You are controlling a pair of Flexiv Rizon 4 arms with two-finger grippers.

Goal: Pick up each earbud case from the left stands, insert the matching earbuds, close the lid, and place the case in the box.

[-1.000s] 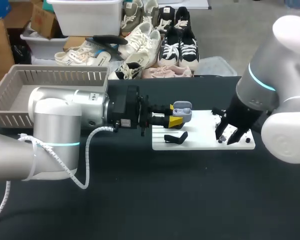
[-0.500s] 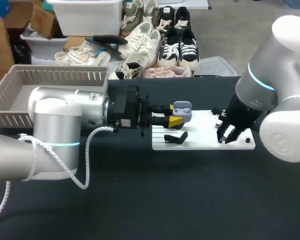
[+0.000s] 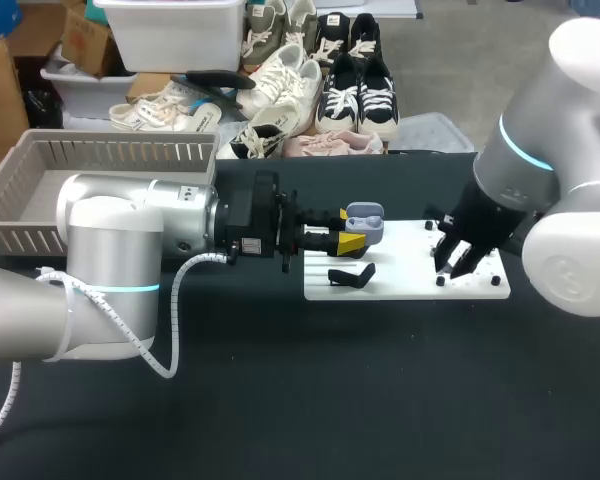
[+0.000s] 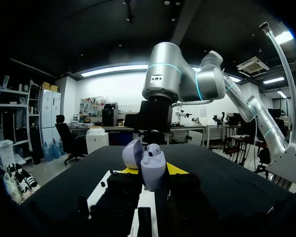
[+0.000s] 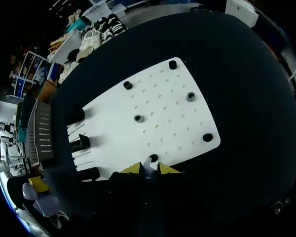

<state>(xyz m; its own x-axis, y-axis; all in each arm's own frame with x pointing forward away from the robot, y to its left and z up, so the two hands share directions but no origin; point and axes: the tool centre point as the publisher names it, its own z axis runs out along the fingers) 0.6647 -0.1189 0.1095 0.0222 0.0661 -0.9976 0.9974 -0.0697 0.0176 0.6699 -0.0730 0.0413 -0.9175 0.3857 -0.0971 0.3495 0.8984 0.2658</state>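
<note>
The pale lilac earbud case [image 4: 152, 175] is a rounded, glossy shell with its lid swung open. It is held upright above the left end of the white perforated board [image 5: 158, 98], and the left gripper [image 3: 347, 228] pinches it from both sides with its yellow tips. Only the left wrist view shows a pale rounded piece seated in the case's mouth, beside the raised lid. The head view shows the lilac shell and its open lid past the fingers.

The right gripper [image 5: 148, 169] hangs over the board's far end. Its tips are pressed close on a small white earbud [image 5: 147, 164], which only its own wrist view shows. That view also shows short black pegs [image 5: 138, 118] scattered among the holes. A black curved stand [image 3: 350, 274] sits on the board near the case. The grey slatted plastic box [image 3: 40, 190] stands well apart, at the left of the black table [image 3: 380, 380].
</note>
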